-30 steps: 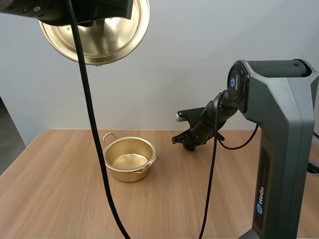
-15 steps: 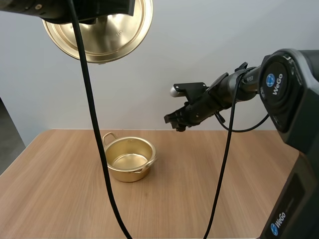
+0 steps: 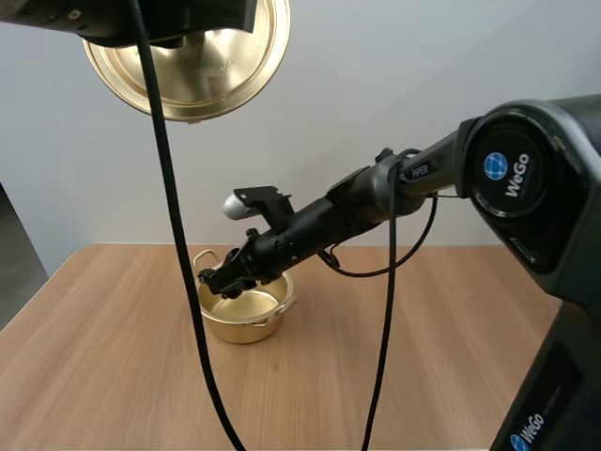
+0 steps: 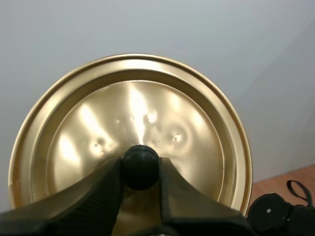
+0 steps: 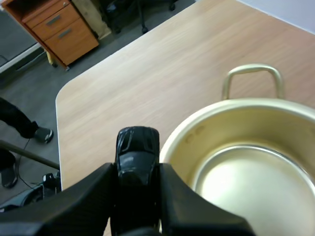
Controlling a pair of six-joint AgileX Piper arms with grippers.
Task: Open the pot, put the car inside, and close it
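Pinching a small black car [image 5: 138, 147] tightly, the right claw [image 5: 137, 171] hovers at the rim of the open gold pot [image 5: 197, 123] on the wooden table [image 3: 394, 376]. The left claw [image 4: 141, 173] clamps the knob [image 4: 141, 164] of the lid [image 4: 133, 113], which is held high.

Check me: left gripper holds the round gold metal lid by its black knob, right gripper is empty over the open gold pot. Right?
Not quite. The right gripper is not empty: the right wrist view shows it pinching a black toy car at the rim of the open gold metal pot. The rest holds: the left gripper holds the round gold lid by its black knob.
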